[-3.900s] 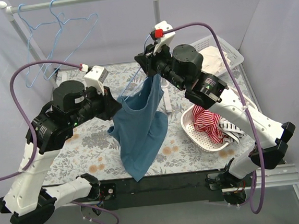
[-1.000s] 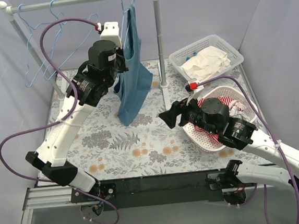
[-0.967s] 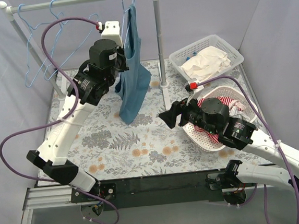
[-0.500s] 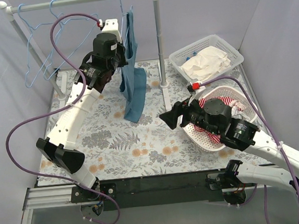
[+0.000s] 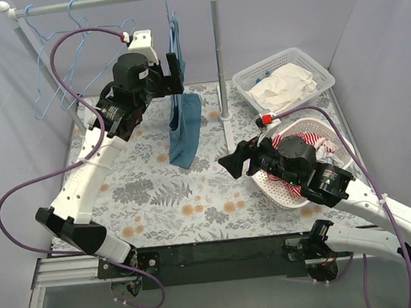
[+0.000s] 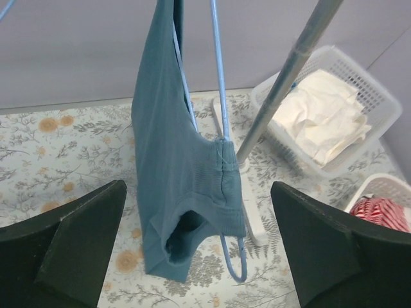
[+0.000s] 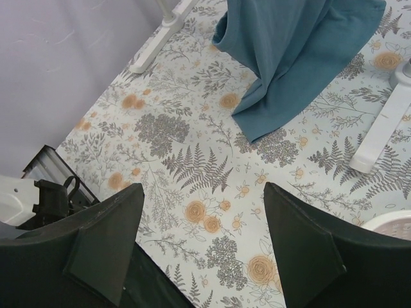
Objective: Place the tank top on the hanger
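Observation:
The teal-blue tank top (image 5: 185,130) hangs on a light-blue wire hanger (image 5: 167,13) whose hook sits on the white rail. My left gripper (image 5: 174,74) is open right beside the garment's upper part and holds nothing. In the left wrist view the tank top (image 6: 173,167) and the hanger wire (image 6: 216,77) hang between the spread fingers of the left gripper (image 6: 198,192), untouched. My right gripper (image 5: 228,163) is open and well above the table at the left side of the round basket. In its wrist view the right gripper (image 7: 204,192) is empty and the tank top's hem (image 7: 295,58) touches the floral cloth.
The white rail (image 5: 106,0) and its upright post (image 5: 218,52) stand at the back. Two more blue hangers (image 5: 61,73) hang at the rail's left end. A white basket of white cloths (image 5: 285,78) and a round basket (image 5: 269,184) with a red-striped garment sit right.
My left gripper has opened and let go of the hanger, which now hangs on the rail by itself with the tank top. The right arm has moved well down.

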